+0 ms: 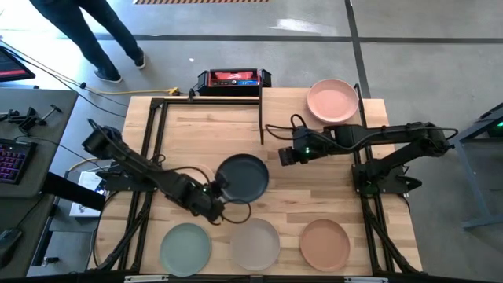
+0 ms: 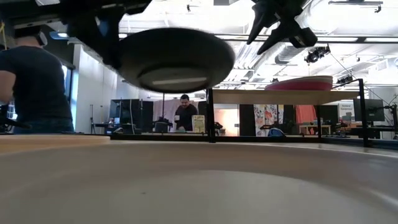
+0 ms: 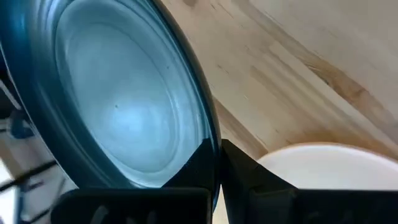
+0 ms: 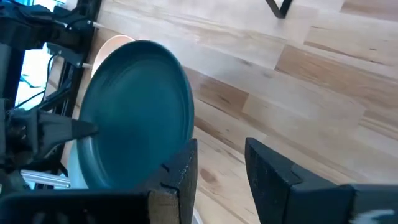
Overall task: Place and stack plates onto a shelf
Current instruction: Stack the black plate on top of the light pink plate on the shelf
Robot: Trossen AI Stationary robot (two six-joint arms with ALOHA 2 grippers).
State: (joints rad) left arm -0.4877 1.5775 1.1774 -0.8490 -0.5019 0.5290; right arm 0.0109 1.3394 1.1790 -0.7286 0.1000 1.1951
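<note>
My left gripper (image 1: 218,196) is shut on the charcoal plate (image 1: 242,177), which hangs clear of the table at mid-table and shows from below in the low view (image 2: 177,59). My right gripper (image 1: 283,155) is open and hovers just right of that plate, touching nothing; its fingers (image 4: 180,171) stand beside the plate's edge (image 4: 137,112). A pink plate (image 1: 332,101) rests flat on the light wood shelf (image 2: 273,96) at the far right. Sage green (image 1: 186,248), white-grey (image 1: 255,244) and peach (image 1: 324,244) plates lie flat along the near edge. My left gripper pinches the charcoal plate's rim (image 3: 213,146) on the side nearest the table's near-left. One finger (image 3: 196,165) lies on the inner face and the other (image 3: 245,168) on the underside. The fingers come in slanting from the near-left. The plate is lifted clear, close to level.
A black-and-red box (image 1: 230,79) sits at the far edge. Black frame posts (image 1: 261,118) stand left of the shelf. A person's legs (image 1: 94,39) show beyond the far-left corner, and other people (image 2: 185,112) in the room. Bare wood lies between the held plate and the shelf.
</note>
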